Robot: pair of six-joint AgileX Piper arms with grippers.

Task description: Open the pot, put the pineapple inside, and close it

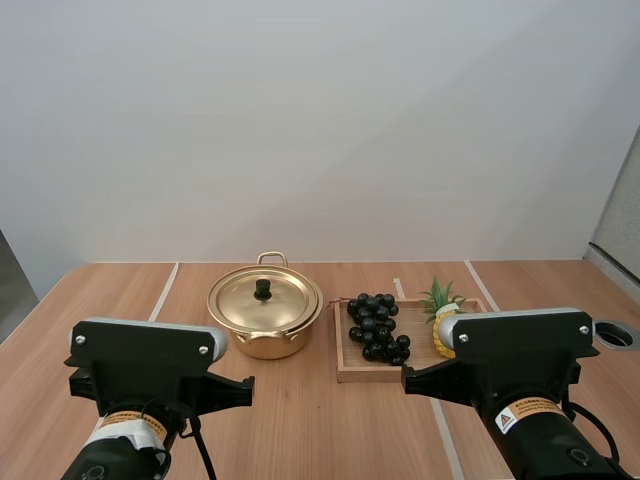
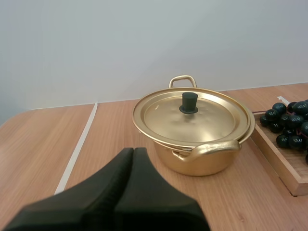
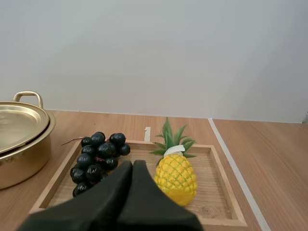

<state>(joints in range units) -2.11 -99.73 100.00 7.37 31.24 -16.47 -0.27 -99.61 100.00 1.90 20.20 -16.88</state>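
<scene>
A gold pot stands on the table with its lid on, a black knob at the lid's middle. A small yellow pineapple with green leaves stands upright in a wooden tray, right of a bunch of dark grapes. My left gripper is shut, held short of the pot and apart from it. My right gripper is shut too, near the tray's front edge, just left of the pineapple. In the high view the pineapple shows partly behind my right arm.
The tray sits directly right of the pot, with the grapes on its left half. A round hole is set in the table at the far right. Bare wood lies left of the pot.
</scene>
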